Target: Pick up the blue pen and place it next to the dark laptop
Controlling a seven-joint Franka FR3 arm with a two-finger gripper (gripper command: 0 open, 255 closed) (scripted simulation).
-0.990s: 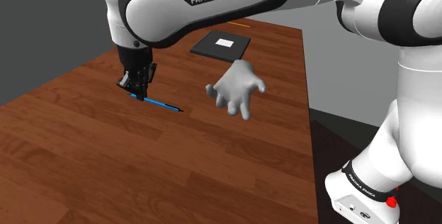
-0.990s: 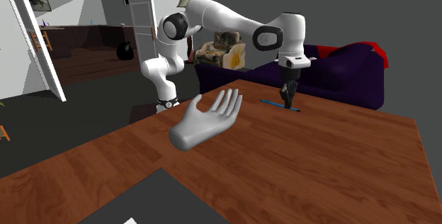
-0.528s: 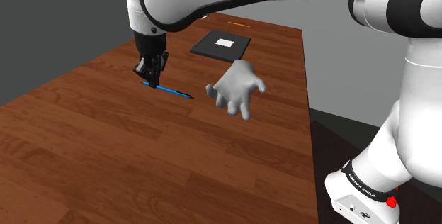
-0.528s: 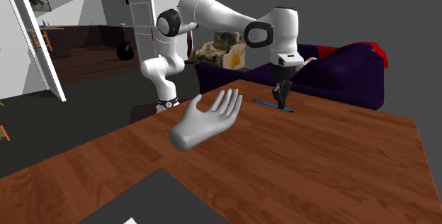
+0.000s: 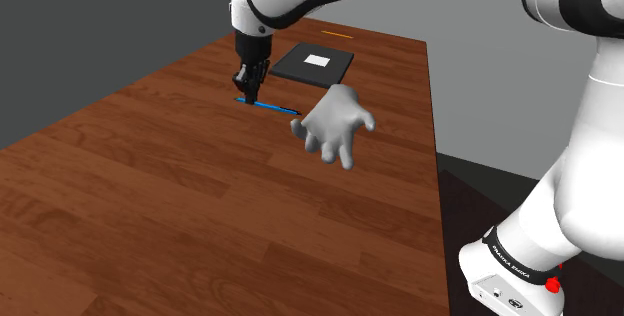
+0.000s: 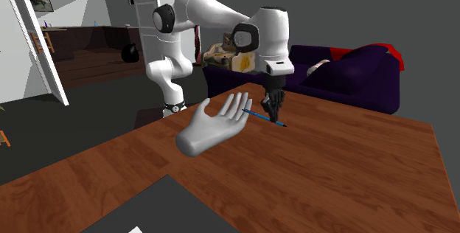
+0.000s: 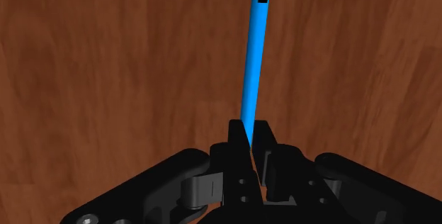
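Observation:
A thin blue pen [image 5: 272,108] with a dark tip hangs a little above the wooden table [image 5: 150,194], clasped at one end by my black gripper [image 5: 248,89]. In the wrist view the pen [image 7: 253,66] runs straight out from between the closed fingers [image 7: 238,139] of the gripper [image 7: 247,141]. In the second exterior view the gripper [image 6: 273,110] holds the pen [image 6: 264,117] just behind the white hand model. The dark flat laptop [image 5: 312,64] lies closed on the far part of the table, a short way beyond the gripper; its near corner [image 6: 147,213] also shows in the second exterior view.
A white hand-shaped model [image 5: 335,126] stands on the table just to the shoulder view's right of the pen; it is the large hand model [image 6: 214,126] in the second exterior view. A thin yellow stick [image 5: 336,34] lies behind the laptop. A dark blue sofa [image 6: 346,77] sits beyond the table.
The gripper has carried the pen up and to the shoulder view's right, from the table's left-middle toward the laptop. The pen now hangs close beside the white hand model.

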